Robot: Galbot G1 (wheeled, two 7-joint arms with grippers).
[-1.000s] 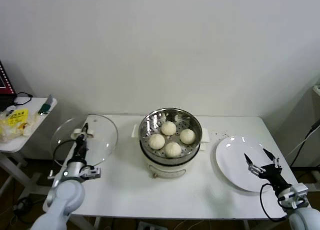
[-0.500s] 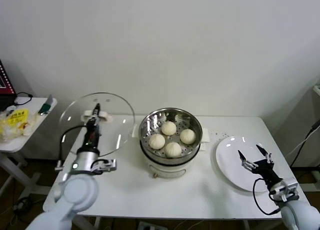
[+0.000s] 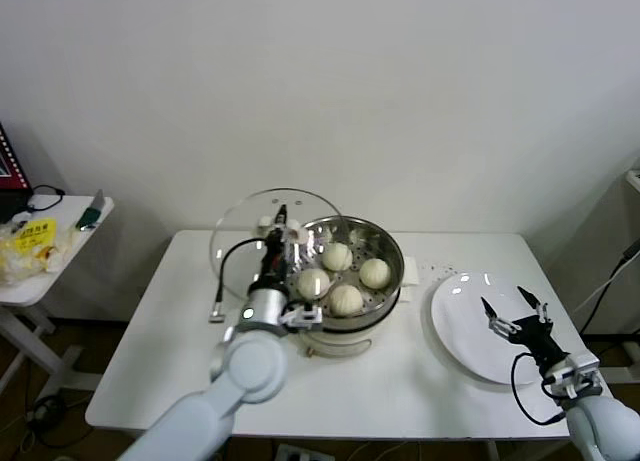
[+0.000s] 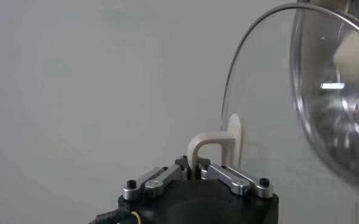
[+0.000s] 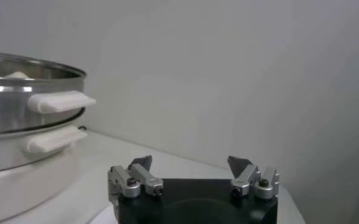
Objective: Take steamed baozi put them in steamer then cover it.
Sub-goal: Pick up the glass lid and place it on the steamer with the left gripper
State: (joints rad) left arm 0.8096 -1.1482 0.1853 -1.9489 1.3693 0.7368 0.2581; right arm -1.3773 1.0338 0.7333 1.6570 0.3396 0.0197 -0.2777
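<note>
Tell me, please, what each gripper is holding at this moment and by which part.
The left gripper holds the cover by its cream handle; the right gripper holds nothing.

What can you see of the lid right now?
The lid is a round clear glass dome with a thin metal rim and a cream handle at its centre. The left gripper is shut on that handle and holds the lid in the air, roughly level. It hangs at the steamer's left rim, overlapping it in the head view, not seated. Whether it touches the steamer is unclear. Four baozi lie uncovered inside.
</note>
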